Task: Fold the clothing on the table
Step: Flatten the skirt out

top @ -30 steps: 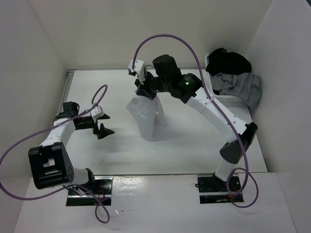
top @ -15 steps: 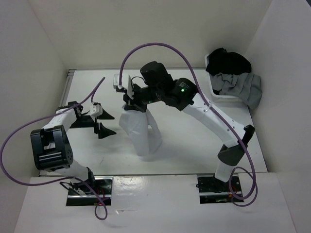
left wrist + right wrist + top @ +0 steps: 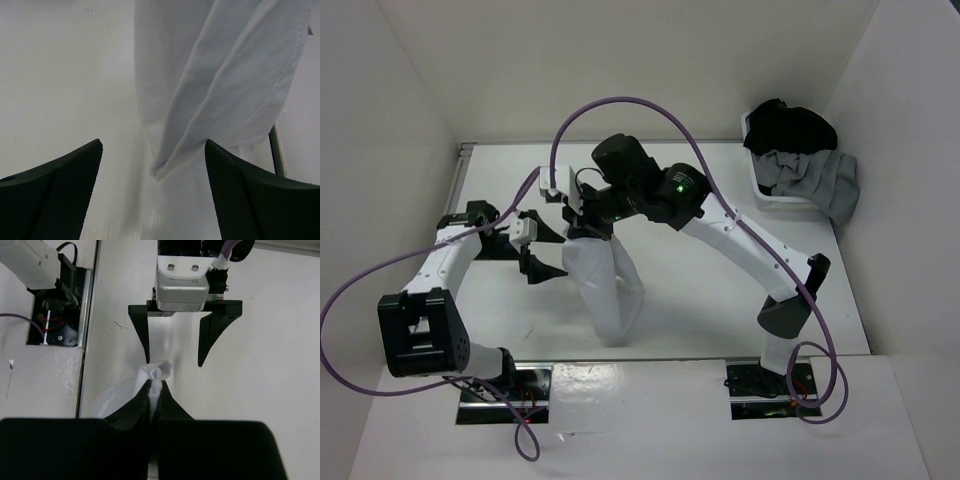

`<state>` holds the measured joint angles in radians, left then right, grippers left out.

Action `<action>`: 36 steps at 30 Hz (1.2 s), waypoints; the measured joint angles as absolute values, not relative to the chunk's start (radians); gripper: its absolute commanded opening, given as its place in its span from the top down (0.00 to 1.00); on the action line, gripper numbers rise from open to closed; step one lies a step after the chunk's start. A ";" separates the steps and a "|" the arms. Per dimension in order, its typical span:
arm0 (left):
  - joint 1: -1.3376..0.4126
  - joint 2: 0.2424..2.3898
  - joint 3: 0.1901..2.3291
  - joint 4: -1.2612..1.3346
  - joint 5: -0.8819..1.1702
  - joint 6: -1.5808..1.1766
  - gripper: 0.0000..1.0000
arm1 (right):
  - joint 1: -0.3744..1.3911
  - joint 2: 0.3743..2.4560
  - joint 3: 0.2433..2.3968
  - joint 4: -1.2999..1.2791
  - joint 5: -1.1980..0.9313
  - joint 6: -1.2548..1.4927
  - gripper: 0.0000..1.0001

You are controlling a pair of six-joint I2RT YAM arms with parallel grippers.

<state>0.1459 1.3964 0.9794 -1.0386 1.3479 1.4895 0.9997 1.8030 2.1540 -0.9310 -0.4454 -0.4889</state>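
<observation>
Clothing apparently pinched by right tool.

The clothing is cut off by the left wrist view's top edge — upper part unseen.

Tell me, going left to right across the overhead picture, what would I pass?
left gripper, jaws wide apart → white clothing, hanging down to the table → pile of black and grey garments at the far right corner.
</observation>
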 measured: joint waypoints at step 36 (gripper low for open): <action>-0.028 1.491 1.037 -1.205 1.210 1.570 0.56 | 1.000 1.803 2.254 -0.981 -0.442 -0.492 0.99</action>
<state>-0.0280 1.4910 1.0374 -1.2045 1.2102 1.5696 1.0000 1.8030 2.2536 -0.9806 -0.4416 -0.4915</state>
